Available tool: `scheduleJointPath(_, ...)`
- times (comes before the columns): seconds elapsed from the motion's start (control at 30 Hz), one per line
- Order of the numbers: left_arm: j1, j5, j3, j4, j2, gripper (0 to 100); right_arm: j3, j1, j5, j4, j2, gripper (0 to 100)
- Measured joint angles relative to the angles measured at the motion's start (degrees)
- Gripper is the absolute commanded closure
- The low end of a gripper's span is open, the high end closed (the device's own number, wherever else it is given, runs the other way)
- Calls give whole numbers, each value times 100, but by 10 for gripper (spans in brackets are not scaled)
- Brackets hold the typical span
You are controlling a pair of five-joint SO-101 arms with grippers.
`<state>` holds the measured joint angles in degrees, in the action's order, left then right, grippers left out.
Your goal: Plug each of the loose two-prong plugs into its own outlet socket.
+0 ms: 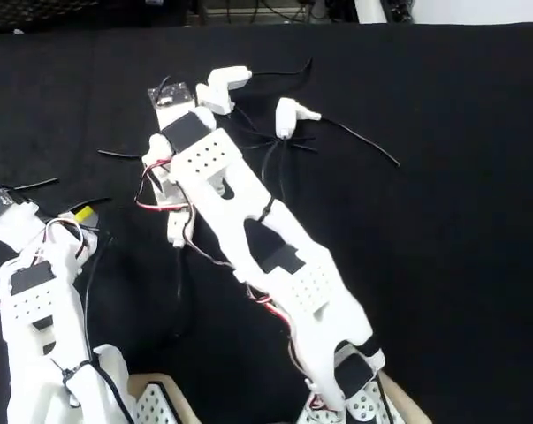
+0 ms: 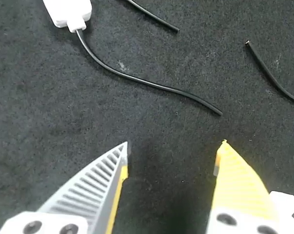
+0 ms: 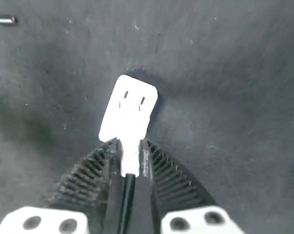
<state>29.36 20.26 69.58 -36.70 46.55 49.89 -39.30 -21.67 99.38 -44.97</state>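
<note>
High view: the black counter (image 1: 460,221) lies bare beyond a plug (image 1: 286,115), whose cord points toward that open side. Left wrist view: the left pincer (image 2: 171,165) hangs released over cloth, a white connector (image 2: 68,12) beyond it. Right wrist view: the right pincer (image 3: 131,156) clenches a socket (image 3: 129,107) by its cable end, its long axis in line with the pincer.

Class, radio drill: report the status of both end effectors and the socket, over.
Copy: left end effector open, empty; right end effector shut on socket, at its cord end. Socket slots empty. Cord lies ahead of the left one.
</note>
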Motion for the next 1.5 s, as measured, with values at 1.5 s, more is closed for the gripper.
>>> scheduleJointPath(1.5,-554,-545,0,-185,0,710,-7244,756,3798,-1292,4378,868)
